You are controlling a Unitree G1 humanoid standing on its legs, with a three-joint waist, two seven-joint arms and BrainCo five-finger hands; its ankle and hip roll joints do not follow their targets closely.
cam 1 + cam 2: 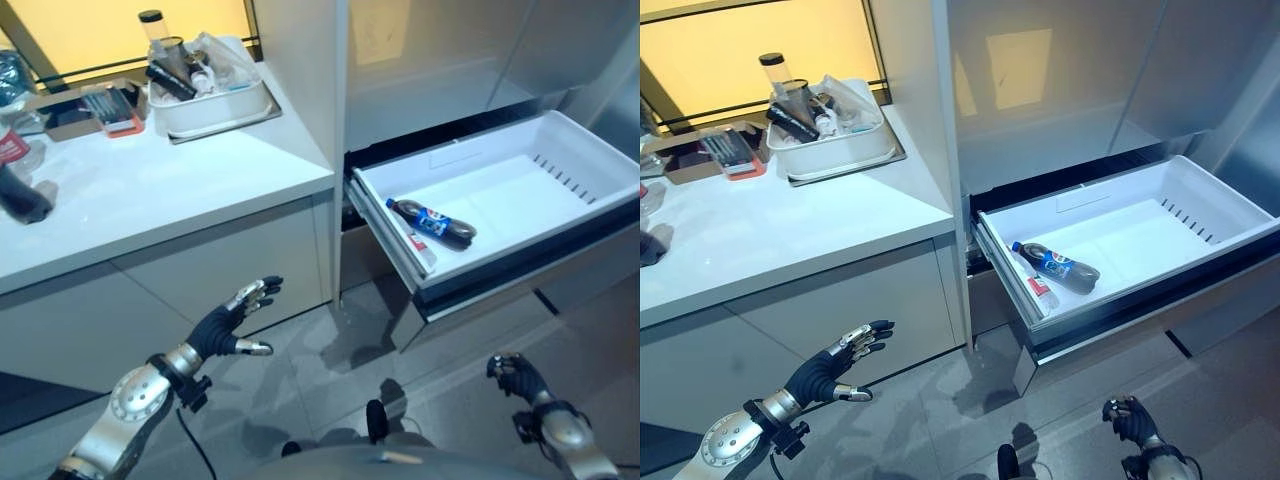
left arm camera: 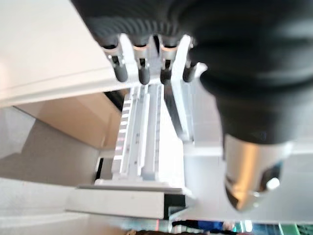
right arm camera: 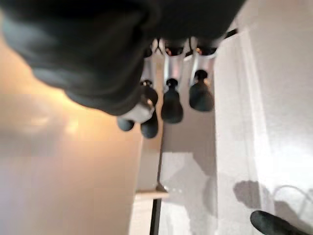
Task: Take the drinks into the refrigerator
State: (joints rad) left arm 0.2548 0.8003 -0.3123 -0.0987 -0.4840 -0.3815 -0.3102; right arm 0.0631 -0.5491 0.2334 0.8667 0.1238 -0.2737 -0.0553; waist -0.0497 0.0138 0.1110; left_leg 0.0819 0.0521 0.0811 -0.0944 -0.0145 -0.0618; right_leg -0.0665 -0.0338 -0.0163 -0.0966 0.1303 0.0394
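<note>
Down low, the left hand hangs in front of the cabinet with its fingers straight, holding nothing. The right hand is low too, fingers curled on nothing. There is bare floor between them. Farther off, the white drawer is pulled out. A dark drink bottle lies inside near its front left edge.

left hand low — fingers spread, right hand low — fingers curled
</note>
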